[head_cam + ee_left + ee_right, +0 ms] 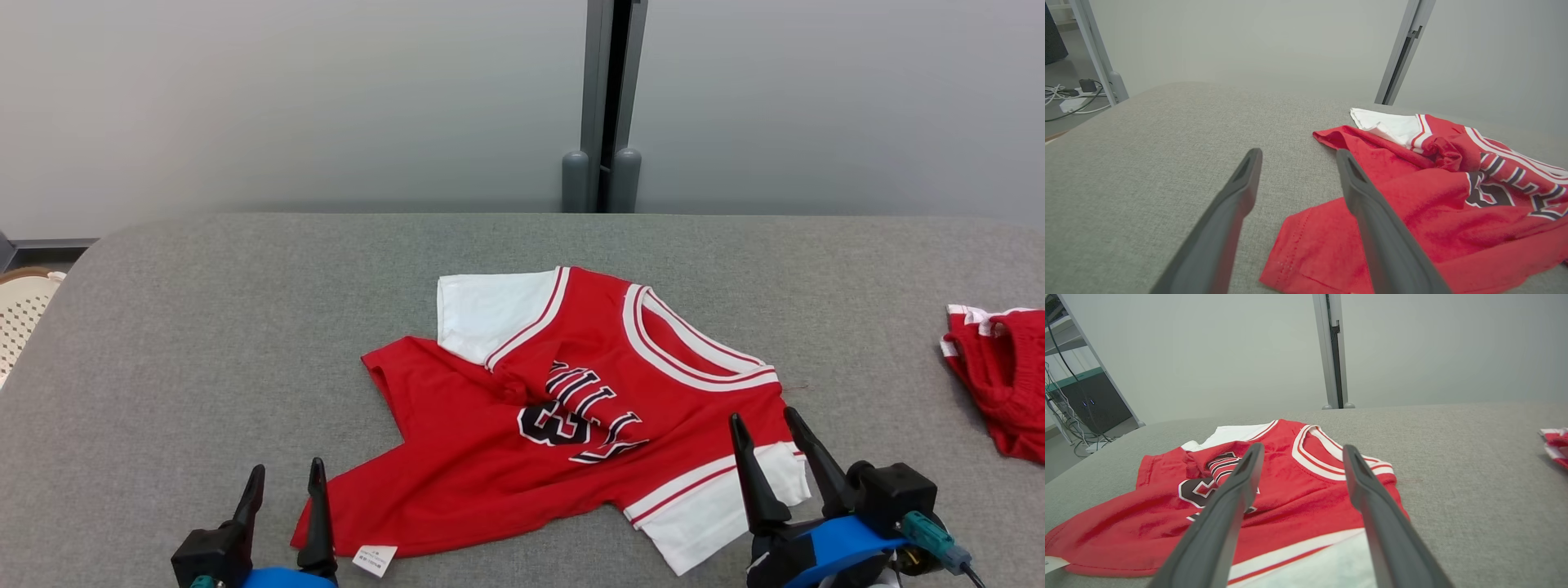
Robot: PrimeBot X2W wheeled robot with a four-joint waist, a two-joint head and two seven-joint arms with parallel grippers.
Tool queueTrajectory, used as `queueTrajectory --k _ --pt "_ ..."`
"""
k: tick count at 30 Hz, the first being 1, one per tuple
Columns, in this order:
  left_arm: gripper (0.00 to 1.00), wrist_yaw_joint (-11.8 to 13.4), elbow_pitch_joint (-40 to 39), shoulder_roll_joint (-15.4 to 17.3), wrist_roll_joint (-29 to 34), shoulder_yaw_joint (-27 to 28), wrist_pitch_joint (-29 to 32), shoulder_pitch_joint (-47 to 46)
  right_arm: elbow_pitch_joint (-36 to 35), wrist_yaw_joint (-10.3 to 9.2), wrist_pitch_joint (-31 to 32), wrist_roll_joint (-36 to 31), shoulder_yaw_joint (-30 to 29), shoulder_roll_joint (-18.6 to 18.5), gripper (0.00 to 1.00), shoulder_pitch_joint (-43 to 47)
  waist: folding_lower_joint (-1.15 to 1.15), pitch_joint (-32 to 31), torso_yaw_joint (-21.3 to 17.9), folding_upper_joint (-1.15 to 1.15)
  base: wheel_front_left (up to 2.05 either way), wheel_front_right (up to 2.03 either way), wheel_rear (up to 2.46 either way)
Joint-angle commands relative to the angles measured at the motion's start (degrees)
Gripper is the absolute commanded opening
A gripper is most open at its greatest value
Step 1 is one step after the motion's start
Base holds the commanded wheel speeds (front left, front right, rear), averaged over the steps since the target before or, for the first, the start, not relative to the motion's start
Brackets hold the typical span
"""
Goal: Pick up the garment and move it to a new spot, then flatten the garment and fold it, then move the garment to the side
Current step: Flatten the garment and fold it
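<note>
**Red jersey rumpled mid-table, both grippers open beside it**

A pale grey wall (286,98) with a dark grey upright post (608,106) stands behind a grey fabric-covered table (204,327) whose far-left corner is rounded. Bare cloth runs wide from the table's left edge inward and along the whole far edge. Another bare stretch separates the middle from the right edge.

The red basketball jersey with white sleeves and white-striped collar (506,465) lies at the middle of the table, nearer the near edge than the far one. It is not flat: the chest is bunched, so the dark lettering and number are partly folded over. One white sleeve points toward the far edge, the other toward the near-right. A small white label (375,561) pokes out at the hem by the near edge.

The left gripper (287,467) is at the near edge just beside the hem corner, its fingers spread and holding nothing. The right gripper (764,415) is over the near-right white sleeve, fingers likewise parted and empty; whether they touch the cloth is unclear.

A second crumpled red garment with white trim (1000,384) lies at the right edge, well apart from the jersey. Past the left edge stands a cream latticed object (20,306), perhaps a basket; its contents cannot be seen.
</note>
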Motion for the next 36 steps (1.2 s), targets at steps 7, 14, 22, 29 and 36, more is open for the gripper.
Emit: queueTrajectory --k 7,14,22,29,36 --pt "1.0 -0.7 0.3 -0.2 -0.6 -0.5 -0.1 -0.2 1.8 0.0 0.0 -0.3 -0.9 -0.2 1.0 0.2 0.0 0.3 -0.2 0.0 0.0 0.0 0.0" --pt "1.0 -0.3 1.5 -0.2 -1.2 -1.7 -0.1 0.5 9.5 0.0 0.0 -2.3 -4.0 -0.1 1.0 -0.1 0.0 0.7 -0.2 0.0 0.0 0.0 0.0" --pt "1.0 -0.6 2.4 -0.2 -1.9 -3.9 -0.1 -0.1 16.9 0.0 0.0 -3.2 -7.1 -0.1 1.0 -3.9 0.0 2.0 0.7 0.0 0.0 0.0 0.0" --pt "1.0 -0.8 2.6 -0.2 -2.3 -5.0 -0.1 -0.8 21.1 0.0 0.0 -3.2 -7.9 -0.2 1.0 -5.4 0.0 2.8 1.7 0.0 0.0 0.0 0.0" --pt "1.0 -0.8 2.7 -0.2 -2.3 -4.7 -0.2 -0.9 22.7 0.0 0.0 -2.5 -7.7 -0.2 1.0 -5.9 0.0 3.0 1.6 0.0 0.0 0.0 0.0"
